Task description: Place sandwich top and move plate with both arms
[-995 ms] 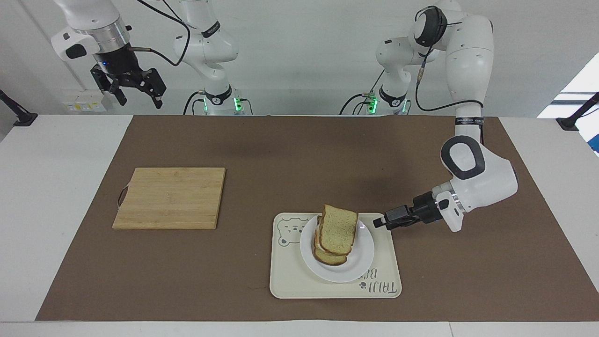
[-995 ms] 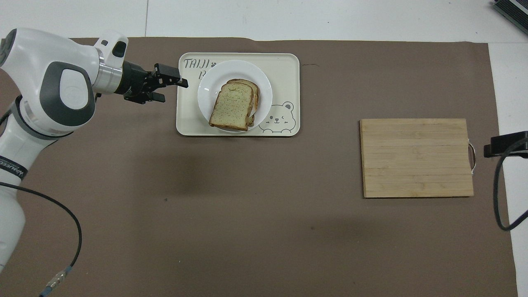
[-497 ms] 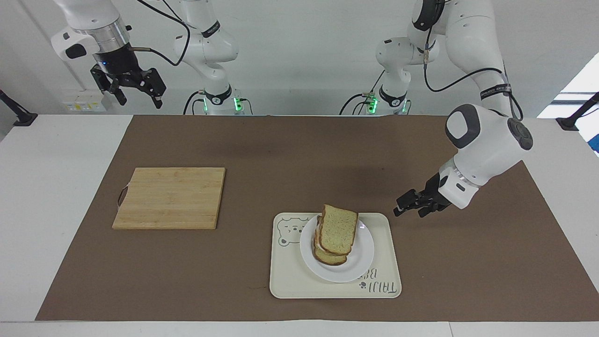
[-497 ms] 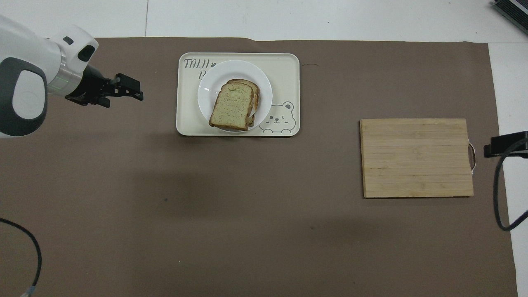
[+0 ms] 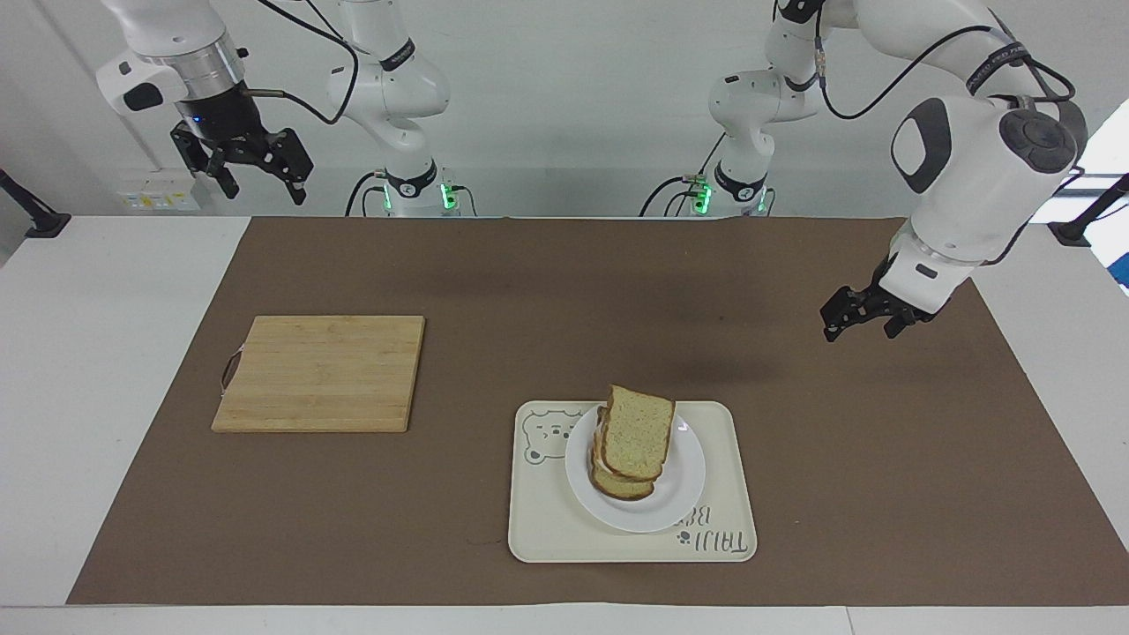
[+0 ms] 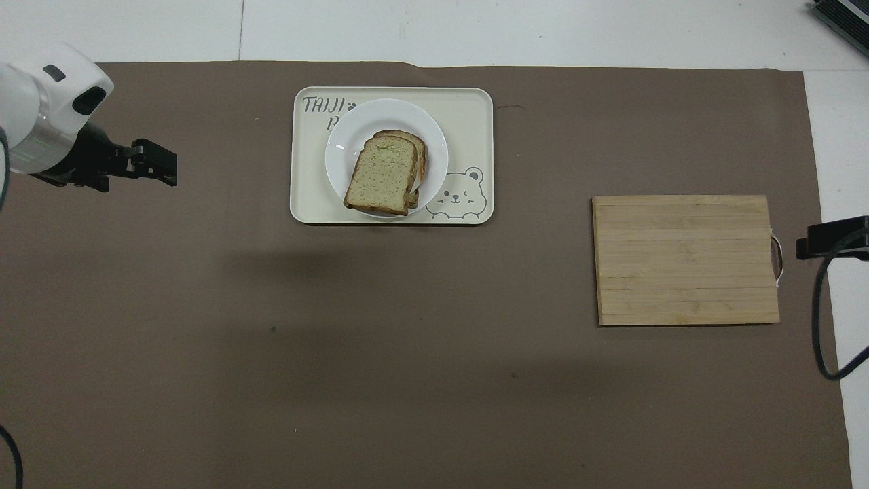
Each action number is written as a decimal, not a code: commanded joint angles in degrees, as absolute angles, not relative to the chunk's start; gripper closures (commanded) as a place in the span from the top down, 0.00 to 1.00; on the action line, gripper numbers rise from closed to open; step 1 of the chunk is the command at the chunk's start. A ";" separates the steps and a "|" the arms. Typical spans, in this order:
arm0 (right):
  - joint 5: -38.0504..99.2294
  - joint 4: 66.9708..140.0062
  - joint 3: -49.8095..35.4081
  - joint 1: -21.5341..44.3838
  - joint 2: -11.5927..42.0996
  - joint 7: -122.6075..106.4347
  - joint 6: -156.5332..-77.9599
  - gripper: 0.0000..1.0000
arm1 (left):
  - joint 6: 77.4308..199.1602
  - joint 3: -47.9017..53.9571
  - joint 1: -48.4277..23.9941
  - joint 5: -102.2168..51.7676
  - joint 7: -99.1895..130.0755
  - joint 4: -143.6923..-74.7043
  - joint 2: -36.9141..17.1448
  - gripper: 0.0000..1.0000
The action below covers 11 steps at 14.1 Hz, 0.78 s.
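The sandwich top (image 5: 637, 432) (image 6: 380, 178), a speckled tan slice, lies tilted on a stack of bread on the white plate (image 5: 679, 503) (image 6: 353, 129). The plate sits on a cream bear tray (image 5: 547, 529) (image 6: 468, 109). My left gripper (image 5: 860, 331) (image 6: 170, 166) hangs open and empty in the air over the brown mat, off the tray toward the left arm's end of the table. My right gripper (image 5: 265, 190) (image 6: 815, 246) waits open and empty, raised high above the right arm's end of the table.
A wooden cutting board (image 5: 322, 372) (image 6: 686, 259) with a small handle lies on the brown mat (image 5: 529, 291) toward the right arm's end. The tray sits close to the mat's edge farthest from the robots.
My left gripper has pulled away from the plate's rim, rising and swinging out toward the left arm's end. The bread, plate and right arm have not moved.
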State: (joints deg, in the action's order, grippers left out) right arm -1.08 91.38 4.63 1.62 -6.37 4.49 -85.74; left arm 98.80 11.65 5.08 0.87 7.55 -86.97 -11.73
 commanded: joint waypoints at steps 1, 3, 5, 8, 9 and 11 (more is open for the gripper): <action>-0.09 91.49 4.31 1.05 -6.77 4.66 -85.96 1.00 | 96.17 11.95 5.89 2.11 7.12 -88.59 -8.80 1.00; -0.09 91.49 4.31 1.05 -6.77 4.66 -85.96 1.00 | 94.75 10.65 5.19 2.02 4.06 -88.33 -7.48 1.00; -0.09 91.49 4.31 1.05 -6.77 4.66 -85.96 1.00 | 92.03 6.52 2.13 1.67 2.73 -88.15 -5.46 1.00; -0.09 91.49 4.31 1.05 -6.77 4.66 -85.96 1.00 | 89.74 0.90 -3.50 1.23 1.58 -88.24 -2.56 1.00; -0.09 91.49 4.31 1.05 -6.77 4.66 -85.96 1.00 | 89.04 0.88 -3.43 1.14 0.71 -88.50 -1.16 1.00; -0.09 91.49 4.31 1.05 -6.77 4.66 -85.96 1.00 | 87.11 0.70 -3.43 1.05 -0.26 -88.68 0.08 1.00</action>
State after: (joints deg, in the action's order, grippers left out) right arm -1.08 91.38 4.63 1.62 -6.37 4.49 -85.74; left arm 88.80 2.25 -2.20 0.93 1.36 -87.00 -2.26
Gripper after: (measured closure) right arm 0.000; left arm 0.000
